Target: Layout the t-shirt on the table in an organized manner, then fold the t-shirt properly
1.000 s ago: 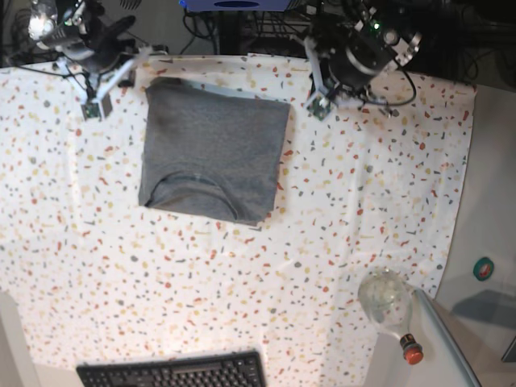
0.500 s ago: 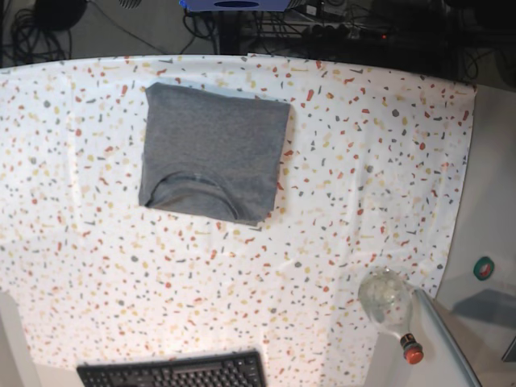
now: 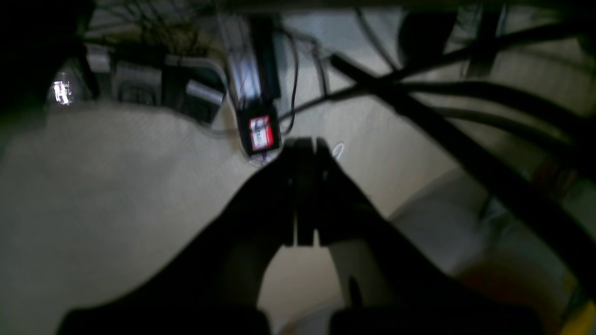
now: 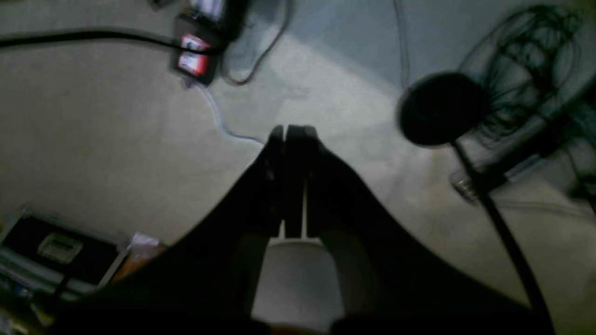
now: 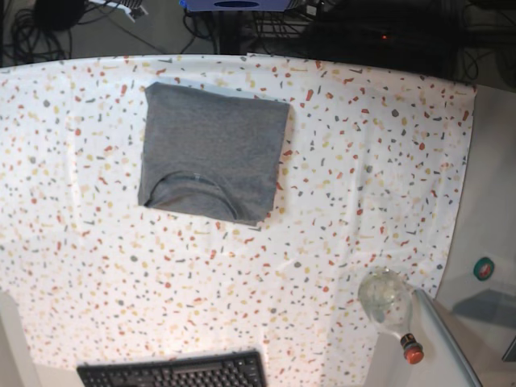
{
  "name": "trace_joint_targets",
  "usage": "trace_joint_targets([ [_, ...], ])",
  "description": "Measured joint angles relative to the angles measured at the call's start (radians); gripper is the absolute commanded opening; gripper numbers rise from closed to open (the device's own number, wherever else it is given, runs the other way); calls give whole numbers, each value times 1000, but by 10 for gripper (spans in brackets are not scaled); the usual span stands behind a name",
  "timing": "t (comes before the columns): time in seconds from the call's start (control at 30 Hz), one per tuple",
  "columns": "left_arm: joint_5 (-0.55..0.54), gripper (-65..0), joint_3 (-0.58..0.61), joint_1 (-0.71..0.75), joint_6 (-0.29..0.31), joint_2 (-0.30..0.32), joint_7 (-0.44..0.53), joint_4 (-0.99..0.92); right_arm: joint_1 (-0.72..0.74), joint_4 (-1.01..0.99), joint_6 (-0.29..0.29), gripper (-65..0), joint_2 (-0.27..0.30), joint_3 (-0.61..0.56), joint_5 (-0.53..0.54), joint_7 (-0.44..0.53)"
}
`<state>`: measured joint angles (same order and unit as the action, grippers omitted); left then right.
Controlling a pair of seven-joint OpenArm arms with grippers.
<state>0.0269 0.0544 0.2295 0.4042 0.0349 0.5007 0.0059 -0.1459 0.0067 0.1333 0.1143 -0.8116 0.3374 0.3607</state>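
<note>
Lying folded into a compact rectangle, the plain heather-grey short-sleeved cotton t-shirt (image 5: 212,161) sits on the far part of the table (image 5: 363,185), a wide flat surface under a white cloth flecked with red, orange, yellow and grey. The ribbed round neckline faces the near edge of the fold; edges look fairly square, one corner nearest the middle of the table slightly drooped. Nothing touches the shirt.

Left gripper (image 3: 302,144): dark jaws pressed together, tips meeting, nothing between them. It points at a pale floor with black cables and a small red-and-white labelled box (image 3: 260,131) just beyond the tips. View is blurred.

Right gripper (image 4: 291,132): jaws likewise closed flat against each other, holding nothing. Below it, pale floor, a red-labelled box (image 4: 193,58) with cables, and a round black object (image 4: 442,107) off to one side.

Neither gripper can be made out in the base view.

Also on the table side: a black keyboard (image 5: 173,372) at the near edge, and a clear glass bottle with a red cap (image 5: 391,306) lying by the near corner of the cloth, well apart from the shirt.
</note>
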Motion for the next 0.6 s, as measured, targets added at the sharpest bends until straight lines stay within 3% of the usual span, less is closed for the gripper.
trace_joint_targets([
  [0.03,-10,-650,1,0,13,4,124,-7,-6,0,6,-650,1,-5,-1,8],
  [0.07,-60,-650,0,5,14,6,172,-5,-12,0,5,-650,4,-5,0,-12],
  [0.3,-172,-650,0,54,8,16,-23,142,-19,72,-5,-650,12,-5,3,-46],
  [0.5,-190,-650,0,34,7,15,-16,146,-42,76,-5,-650,17,-5,3,-51],
  [0.6,-189,-650,1,41,-118,21,-17,147,-47,71,-5,-650,20,-5,3,-50],
])
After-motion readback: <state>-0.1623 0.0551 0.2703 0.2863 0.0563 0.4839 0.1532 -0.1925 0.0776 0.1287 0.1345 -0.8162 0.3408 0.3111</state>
